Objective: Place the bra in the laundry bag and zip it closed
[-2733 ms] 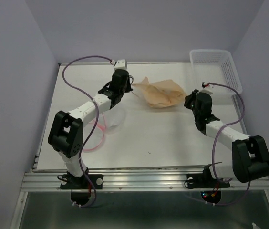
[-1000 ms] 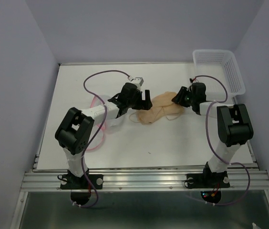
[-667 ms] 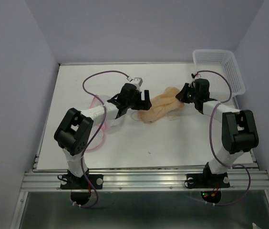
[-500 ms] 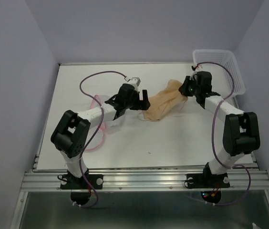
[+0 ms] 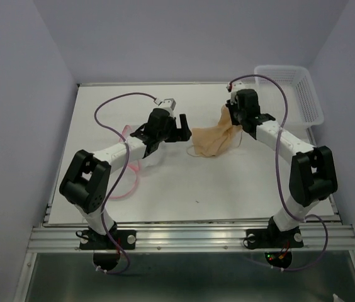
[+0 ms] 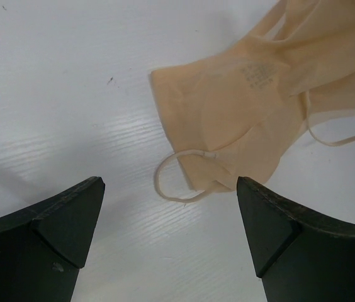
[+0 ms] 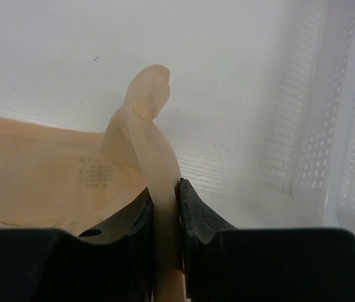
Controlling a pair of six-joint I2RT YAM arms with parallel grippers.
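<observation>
The tan bra (image 5: pixel 214 139) hangs from its top end at mid-table, its lower part resting on the white surface. My right gripper (image 5: pixel 233 117) is shut on a folded band of the bra (image 7: pixel 45 170), the fabric pinched between the pads (image 7: pixel 165 214). My left gripper (image 5: pixel 176 123) is open just left of the bra, with nothing between its fingers. In the left wrist view the bra (image 6: pixel 240 107) and a thin strap loop (image 6: pixel 177 182) lie ahead of the open gripper (image 6: pixel 171 239). The white mesh laundry bag (image 5: pixel 151 161) with pink edging lies partly under the left arm.
A rigid white slotted basket (image 5: pixel 289 88) stands at the back right corner, close beside the right gripper in its wrist view (image 7: pixel 347 126). Purple cables loop above both arms. Grey walls enclose the table on three sides.
The right gripper has pinched the bra's right end and carried it back and to the left. The bra now hangs slack. The left gripper opened and moved lower and toward the front.
</observation>
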